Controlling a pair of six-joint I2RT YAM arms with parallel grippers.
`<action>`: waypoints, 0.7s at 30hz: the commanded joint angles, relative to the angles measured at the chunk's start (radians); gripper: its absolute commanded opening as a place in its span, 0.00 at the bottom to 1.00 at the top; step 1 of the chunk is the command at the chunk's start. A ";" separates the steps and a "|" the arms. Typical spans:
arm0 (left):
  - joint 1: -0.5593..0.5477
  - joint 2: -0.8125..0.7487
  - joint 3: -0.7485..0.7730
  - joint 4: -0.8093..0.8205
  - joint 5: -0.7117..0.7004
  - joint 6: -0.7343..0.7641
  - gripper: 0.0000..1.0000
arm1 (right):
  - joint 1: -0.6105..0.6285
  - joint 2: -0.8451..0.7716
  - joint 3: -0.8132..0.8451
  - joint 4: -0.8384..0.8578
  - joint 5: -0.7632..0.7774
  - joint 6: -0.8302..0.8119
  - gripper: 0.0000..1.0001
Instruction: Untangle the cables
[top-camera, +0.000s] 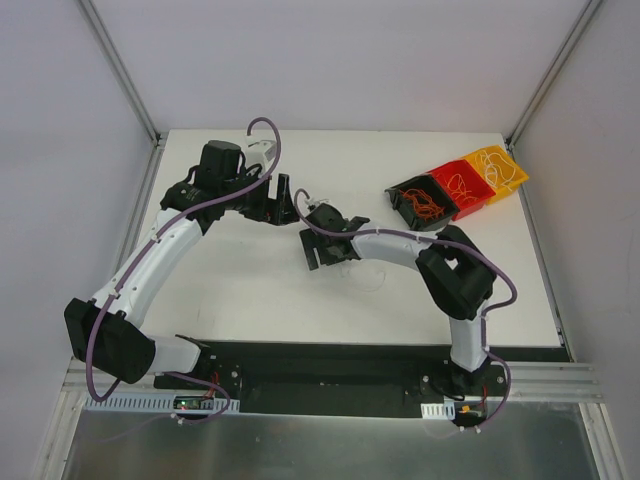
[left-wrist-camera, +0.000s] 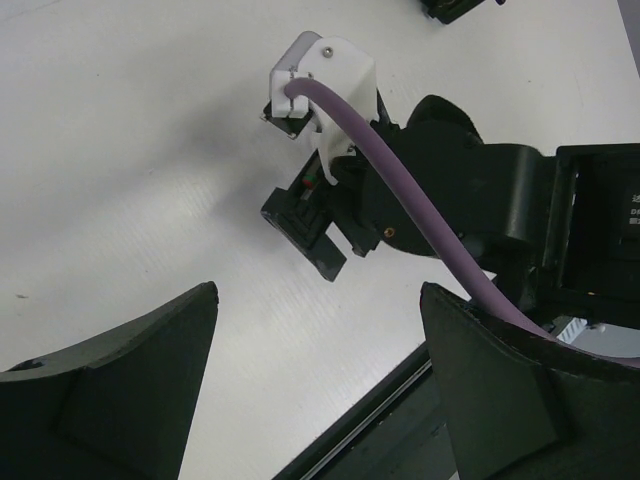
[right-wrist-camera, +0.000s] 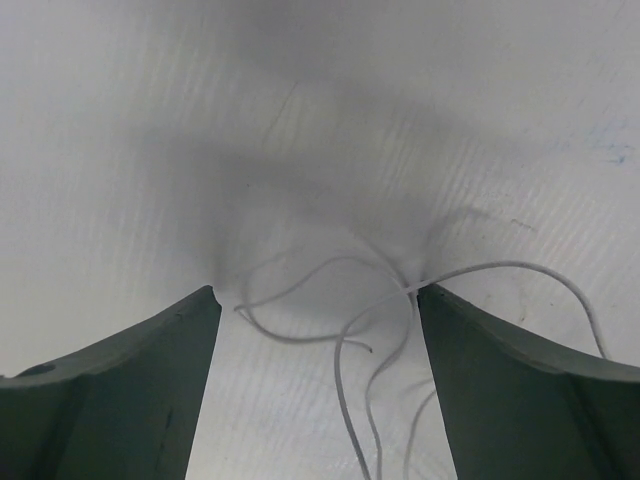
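Thin whitish cables (right-wrist-camera: 337, 371) lie in loose curls on the white table, right between the fingers of my right gripper (right-wrist-camera: 318, 300). That gripper is open and low over the strands, and one strand touches the tip of its right finger (right-wrist-camera: 470, 340). In the top view my right gripper (top-camera: 318, 255) is near the table's middle. My left gripper (top-camera: 285, 200) hovers just behind it, open and empty. In the left wrist view my left gripper (left-wrist-camera: 318, 295) looks down on the right gripper's head (left-wrist-camera: 330, 230).
Three bins stand in a row at the back right: a black bin (top-camera: 405, 190) with orange strands, a red bin (top-camera: 450, 170) and a yellow bin (top-camera: 490, 155) with pale strands. Purple hoses (top-camera: 265, 125) loop off both arms. The table's dark front rail (top-camera: 330, 350) runs along the near edge.
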 joint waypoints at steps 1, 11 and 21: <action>-0.005 -0.004 -0.006 0.022 0.025 0.013 0.82 | 0.046 0.083 0.136 -0.142 0.154 0.222 0.84; -0.005 -0.014 -0.008 0.022 0.019 0.014 0.82 | 0.093 0.127 0.197 -0.279 0.311 0.292 0.50; -0.005 -0.017 -0.004 0.022 0.025 0.013 0.82 | 0.093 -0.105 0.061 -0.187 0.297 0.080 0.00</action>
